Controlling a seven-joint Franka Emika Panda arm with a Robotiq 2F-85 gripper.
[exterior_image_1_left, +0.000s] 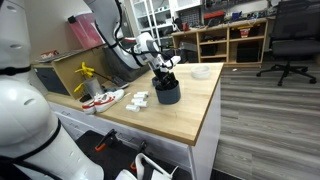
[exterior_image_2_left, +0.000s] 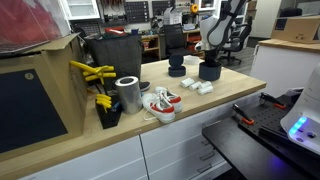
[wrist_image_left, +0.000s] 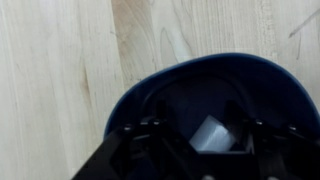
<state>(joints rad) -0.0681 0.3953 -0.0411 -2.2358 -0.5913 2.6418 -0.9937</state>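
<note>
A dark blue cup (exterior_image_1_left: 167, 94) (exterior_image_2_left: 209, 72) stands on the wooden table (exterior_image_1_left: 190, 112). My gripper (exterior_image_1_left: 166, 78) (exterior_image_2_left: 210, 58) points down into it at a slight tilt. In the wrist view the cup's rim (wrist_image_left: 200, 62) rings my gripper (wrist_image_left: 198, 120). The fingers stand apart inside the cup. A small pale grey block (wrist_image_left: 215, 133) lies tilted at the bottom, between the fingers and nearer the right one. A gap shows on its left side. I cannot tell whether the right finger touches it.
Small white blocks (exterior_image_1_left: 138, 99) (exterior_image_2_left: 196, 87) lie beside the cup. A pair of red and white shoes (exterior_image_1_left: 102, 99) (exterior_image_2_left: 160, 103), a metal can (exterior_image_2_left: 128, 94) and yellow tools (exterior_image_2_left: 95, 72) sit further along. A white bowl (exterior_image_1_left: 201, 72) lies behind; another dark pot (exterior_image_2_left: 177, 66) stands nearby.
</note>
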